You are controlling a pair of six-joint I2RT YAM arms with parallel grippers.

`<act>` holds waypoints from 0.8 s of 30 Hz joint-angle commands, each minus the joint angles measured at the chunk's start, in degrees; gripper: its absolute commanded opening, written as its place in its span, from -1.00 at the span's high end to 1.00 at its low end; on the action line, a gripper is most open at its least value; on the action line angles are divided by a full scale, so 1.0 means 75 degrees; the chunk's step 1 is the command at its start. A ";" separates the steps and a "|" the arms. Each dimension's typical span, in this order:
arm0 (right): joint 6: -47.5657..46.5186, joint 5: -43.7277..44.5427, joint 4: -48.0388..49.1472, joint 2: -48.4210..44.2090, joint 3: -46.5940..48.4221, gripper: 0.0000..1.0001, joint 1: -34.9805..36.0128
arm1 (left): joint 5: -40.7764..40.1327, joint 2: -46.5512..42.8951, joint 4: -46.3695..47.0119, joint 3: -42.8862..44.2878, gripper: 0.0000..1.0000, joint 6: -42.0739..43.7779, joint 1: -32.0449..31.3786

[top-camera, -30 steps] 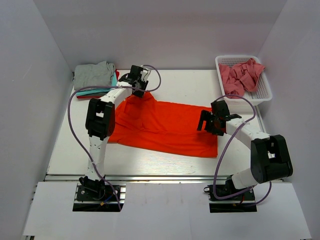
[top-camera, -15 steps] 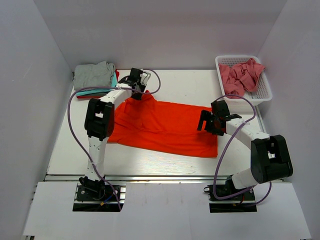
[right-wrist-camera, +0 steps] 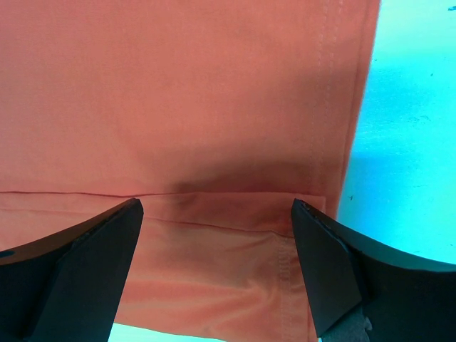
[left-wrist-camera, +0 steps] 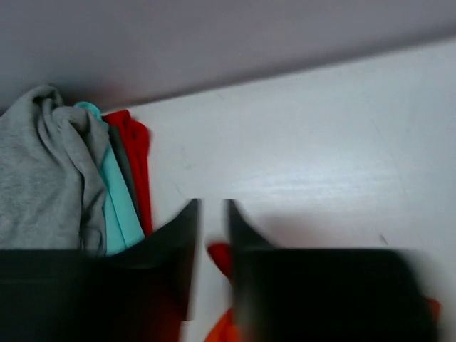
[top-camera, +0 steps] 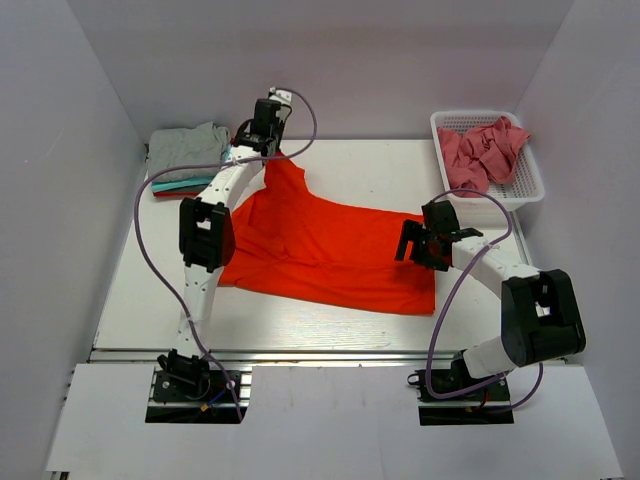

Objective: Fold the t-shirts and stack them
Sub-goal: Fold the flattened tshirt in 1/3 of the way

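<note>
The bright orange-red t-shirt [top-camera: 330, 255] lies spread across the middle of the table. My left gripper [top-camera: 271, 150] is shut on its far left corner and holds that corner lifted toward the back wall. In the left wrist view a bit of the orange cloth [left-wrist-camera: 219, 258] shows between the nearly closed fingers of that gripper [left-wrist-camera: 212, 204]. My right gripper [top-camera: 408, 244] is open wide just above the shirt's right end. The right wrist view shows the gripper [right-wrist-camera: 216, 206] over the hem [right-wrist-camera: 214, 249], holding nothing.
A stack of folded shirts in grey, teal and red [top-camera: 187, 155] sits at the back left, also in the left wrist view [left-wrist-camera: 50, 178]. A white mesh basket [top-camera: 528, 180] at the back right holds dusty pink shirts [top-camera: 482, 150]. Walls enclose three sides.
My left gripper has risen and moved toward the back wall, pulling the shirt's far left corner up with it. The right arm has not moved.
</note>
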 commanded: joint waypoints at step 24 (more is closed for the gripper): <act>0.0186 -0.0381 0.1026 -0.0137 0.0304 -0.81 0.0033 | -0.0464 -0.3440 0.0730 -0.5940 -1.00 -0.2924 0.0437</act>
